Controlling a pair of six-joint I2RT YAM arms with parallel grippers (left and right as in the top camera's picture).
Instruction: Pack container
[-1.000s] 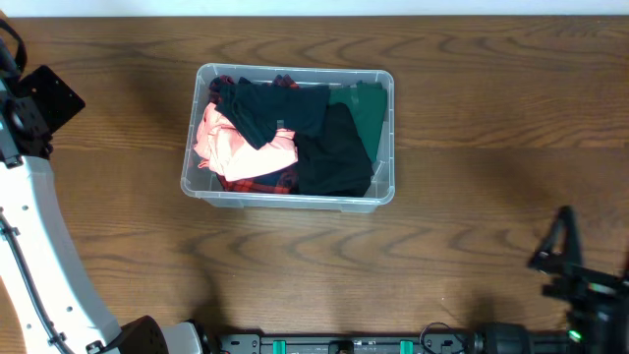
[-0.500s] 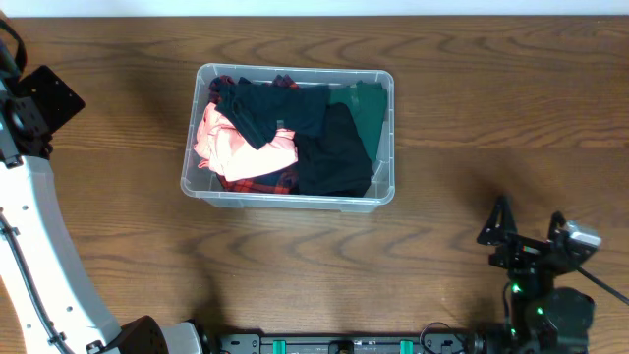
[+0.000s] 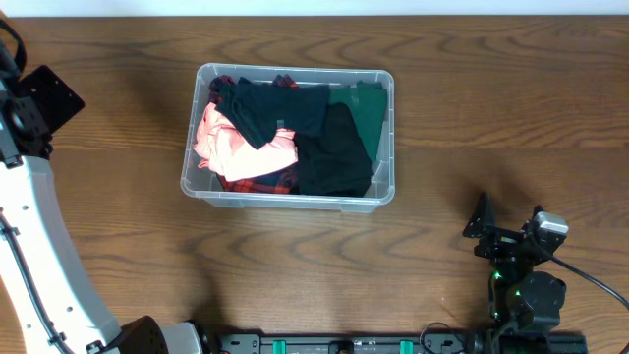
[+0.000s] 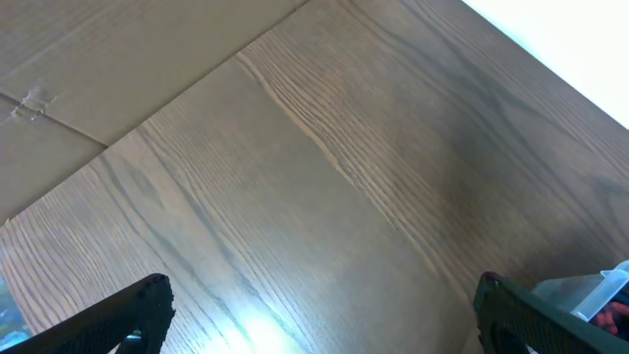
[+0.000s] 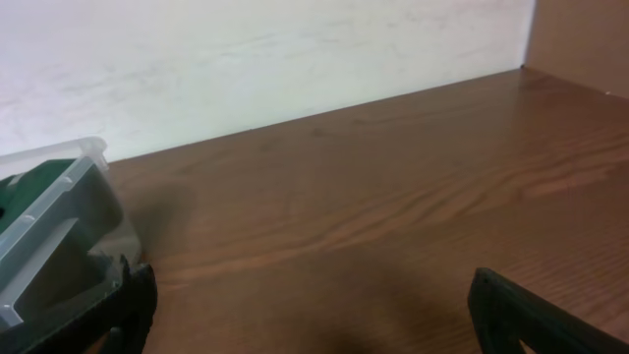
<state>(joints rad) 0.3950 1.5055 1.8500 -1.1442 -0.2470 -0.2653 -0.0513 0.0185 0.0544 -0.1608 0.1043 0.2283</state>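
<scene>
The container (image 3: 291, 201), a clear plastic bin with rounded corners, sits on the brown wooden surface (image 3: 491, 108) a little left of centre in the upper half of the overhead view, long side running left to right. It is packed with clothing that covers its base: a pink garment (image 3: 228, 143) at the left, a red plaid one (image 3: 257, 182) under it toward the front wall, black garments (image 3: 329, 152) across the middle, and a green one (image 3: 366, 110) against the right wall. Any lettering on the cloth is too small to read. The left end effector (image 4: 322, 313) is at the far left of the overhead view, well apart from the bin, its fingers spread wide over bare wood; a corner of the bin shows at the lower right of its wrist view. The right end effector (image 3: 508, 224) is in the lower right of the overhead view, also clear of the bin, fingers apart and holding nothing.
</scene>
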